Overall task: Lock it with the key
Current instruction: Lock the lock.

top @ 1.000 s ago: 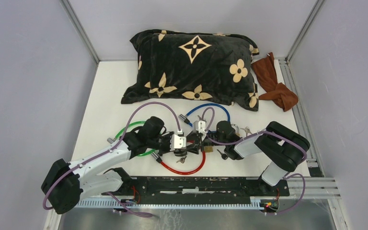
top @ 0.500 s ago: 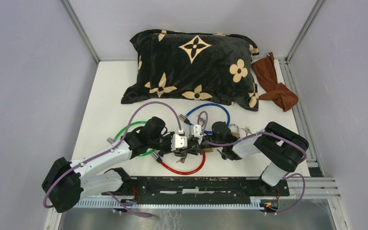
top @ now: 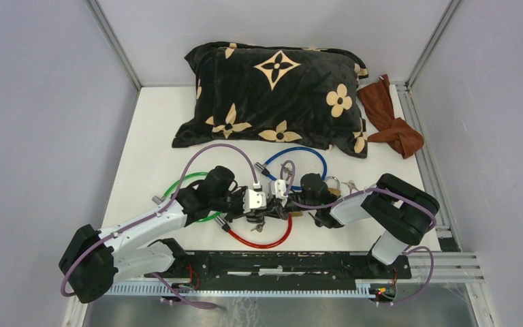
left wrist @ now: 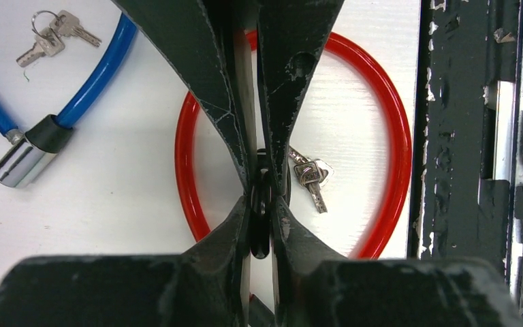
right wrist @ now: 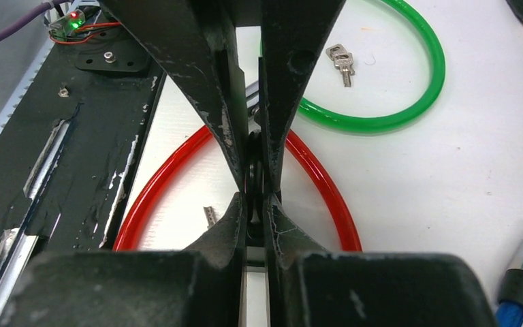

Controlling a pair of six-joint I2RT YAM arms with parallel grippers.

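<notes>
The left gripper (left wrist: 259, 199) clamps a thin black flat piece (left wrist: 261, 235) over the red plastic cable loop (left wrist: 398, 136). The right gripper (right wrist: 255, 185) likewise pinches a thin dark piece (right wrist: 254, 204).

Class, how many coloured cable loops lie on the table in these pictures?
3. The green loop lies on the left, the blue loop farther back near the pillow, the red loop at the front. The arms cover parts, so another could be hidden.

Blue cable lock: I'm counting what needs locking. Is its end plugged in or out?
In: its metal end is plugged into the side of the chrome lock body.
</notes>
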